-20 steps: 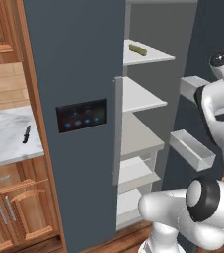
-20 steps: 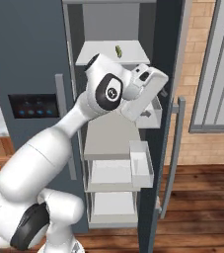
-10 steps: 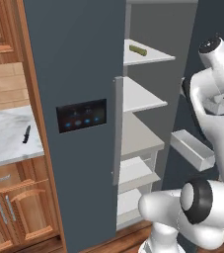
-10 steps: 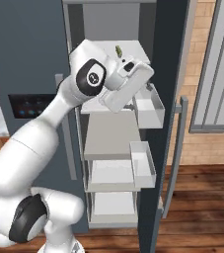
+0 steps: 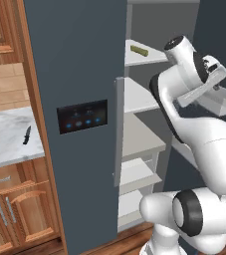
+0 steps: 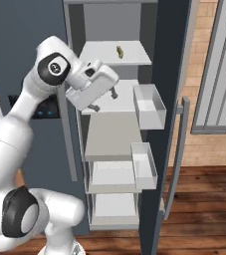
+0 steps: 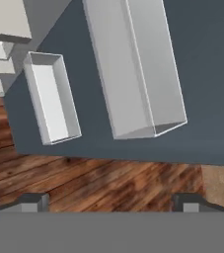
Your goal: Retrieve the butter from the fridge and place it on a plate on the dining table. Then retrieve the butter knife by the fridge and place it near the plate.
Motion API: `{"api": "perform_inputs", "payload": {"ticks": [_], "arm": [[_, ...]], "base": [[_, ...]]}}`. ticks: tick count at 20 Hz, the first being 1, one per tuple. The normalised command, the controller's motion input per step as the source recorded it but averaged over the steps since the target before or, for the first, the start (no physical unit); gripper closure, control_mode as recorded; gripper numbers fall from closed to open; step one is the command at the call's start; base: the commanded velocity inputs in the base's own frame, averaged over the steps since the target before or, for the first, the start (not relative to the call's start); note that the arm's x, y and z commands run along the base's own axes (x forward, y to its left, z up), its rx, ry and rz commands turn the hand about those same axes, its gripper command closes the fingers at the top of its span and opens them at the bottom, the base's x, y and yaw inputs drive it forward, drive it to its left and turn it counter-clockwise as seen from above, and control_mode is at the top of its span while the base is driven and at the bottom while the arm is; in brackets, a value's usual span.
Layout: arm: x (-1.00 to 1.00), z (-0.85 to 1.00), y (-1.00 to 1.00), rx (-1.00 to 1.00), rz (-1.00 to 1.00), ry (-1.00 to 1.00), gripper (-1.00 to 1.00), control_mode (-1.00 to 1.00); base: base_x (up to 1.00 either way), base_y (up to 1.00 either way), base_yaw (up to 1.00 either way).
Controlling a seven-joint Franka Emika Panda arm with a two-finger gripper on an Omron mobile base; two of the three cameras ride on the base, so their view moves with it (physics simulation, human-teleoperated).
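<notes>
Right base view: fridge door open, butter untouched on the top shelf, gripper one shelf lower, fingers apart and empty; butter knife on the counter in the left base view, so nothing's done yet.

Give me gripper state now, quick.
Gripper: open, holding nothing; fingertips sit wide apart, pointing at the fridge door bins.
</notes>
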Motion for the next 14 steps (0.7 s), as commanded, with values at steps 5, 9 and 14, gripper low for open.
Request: {"api": "perform_inputs", "payload": {"ticks": [5,9,14], "arm": [[-0.23,-0.01,1.00,0.26,-0.42,0.00,-1.00,-1.00],[-0.46,-0.25,1.00,0.29,-0.24,0.00,-1.00,-1.00],[-0.71,-0.44,0.81,0.25,-0.03,0.00,-1.00,-1.00]], "base": [[0.00,0.00,0.00],[0.00,0.00,0.00],[0.00,0.00,0.00]]}}
